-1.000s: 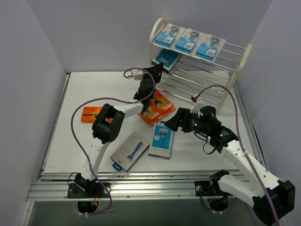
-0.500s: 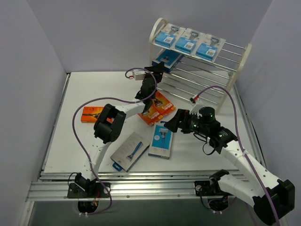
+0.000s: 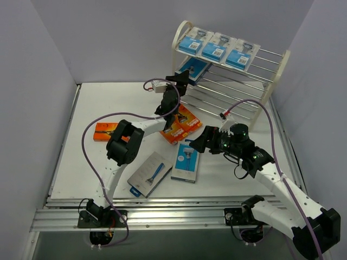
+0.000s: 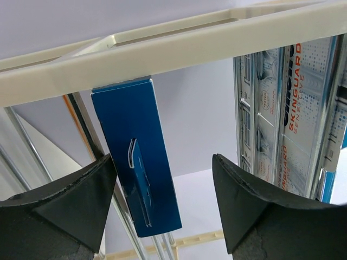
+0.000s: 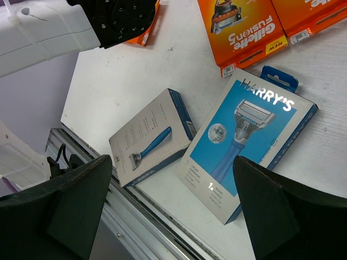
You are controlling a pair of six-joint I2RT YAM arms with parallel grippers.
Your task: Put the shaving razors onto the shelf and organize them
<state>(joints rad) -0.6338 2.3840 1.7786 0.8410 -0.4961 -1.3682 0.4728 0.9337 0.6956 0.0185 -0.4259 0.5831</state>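
Shelf stood upper right in the overhead view. Three blue packs lay in a row on its top tier. A fourth blue pack lay at the left end of the middle tier. I judged the job a little under halfway: four shelved, five I could count left to go.

Left gripper was at that fourth pack. In its wrist view the fingers stood spread wide either side of it, and the pack rested on the rods, not pinched.

Left on the table:
- two orange boxes side by side at centre frame
- a third orange box well apart at left
- a Harry's pack and a grey box just beside each other, lower centre

Right gripper hung near the Harry's pack, jaws spread, holding nothing.

Writing I could read:
- "HARRY'S" in white on its blue pack
- "Gillette Fusion5" and a "NEW" flash on an orange box, upside down in the right wrist view
- "SKINGUARD SENSITIVE" on a silvery pack at the right edge of the left wrist view

The grey box's print was too fine to read.
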